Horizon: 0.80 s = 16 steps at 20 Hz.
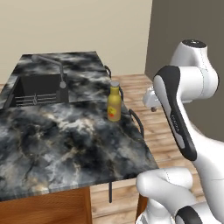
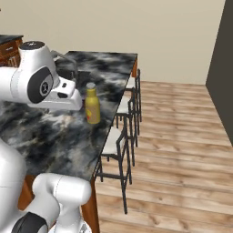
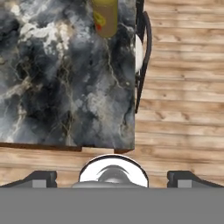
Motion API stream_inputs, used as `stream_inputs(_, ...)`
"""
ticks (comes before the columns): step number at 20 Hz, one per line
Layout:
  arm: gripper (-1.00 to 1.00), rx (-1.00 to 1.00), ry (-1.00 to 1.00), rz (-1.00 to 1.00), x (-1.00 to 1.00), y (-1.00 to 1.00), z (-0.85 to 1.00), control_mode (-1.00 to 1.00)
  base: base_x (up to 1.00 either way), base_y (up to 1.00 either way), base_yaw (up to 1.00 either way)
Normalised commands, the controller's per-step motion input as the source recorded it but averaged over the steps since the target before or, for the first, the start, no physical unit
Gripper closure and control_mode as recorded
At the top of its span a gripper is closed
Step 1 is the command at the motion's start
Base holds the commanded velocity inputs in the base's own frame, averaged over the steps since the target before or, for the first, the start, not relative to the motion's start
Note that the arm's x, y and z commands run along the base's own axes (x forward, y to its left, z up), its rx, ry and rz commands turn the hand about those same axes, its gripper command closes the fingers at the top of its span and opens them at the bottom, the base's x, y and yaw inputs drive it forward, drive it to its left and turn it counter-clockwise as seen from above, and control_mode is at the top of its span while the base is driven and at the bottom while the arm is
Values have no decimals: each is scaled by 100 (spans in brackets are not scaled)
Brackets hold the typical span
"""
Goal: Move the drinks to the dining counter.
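Left base view: the yellow bottle [image 1: 114,101] stands upright on the bench [image 1: 65,140], near its right edge and to the right of the sink [image 1: 37,89]. It looks already delivered. The arm rises at the right, its hand out beyond the bench edge over the floor. The step in hand seems to be clearing away from this bottle, so the second drink can be fetched. To do it well, the arm should lift and swing away from the bottle, never across it, since a tall bottle so near the edge tips easily.

Right base view: the same bottle [image 2: 92,106] stands just beside the white hand, apart from it as far as I can tell. Stools [image 2: 119,150] line the bench edge below; the base should keep off them when it drives.

Hand view: the fingers [image 3: 112,180] are spread wide, one tip [image 3: 40,179] at each side of the bottom, with nothing between them and nothing touched. The bottle [image 3: 105,16] shows at the top, well apart from the tips.
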Motion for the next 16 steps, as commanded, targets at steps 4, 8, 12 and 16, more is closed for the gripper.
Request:
stream_inputs(4,-100,0,0,0,0,0,0,100,-69,0,0)
stream_inputs(8,-100,0,0,0,0,0,0,100,-100,22,7)
stream_inputs(12,-100,0,0,0,0,0,0,100,-100,83,27)
stream_inputs(16,-100,0,0,0,0,0,0,100,-92,100,58)
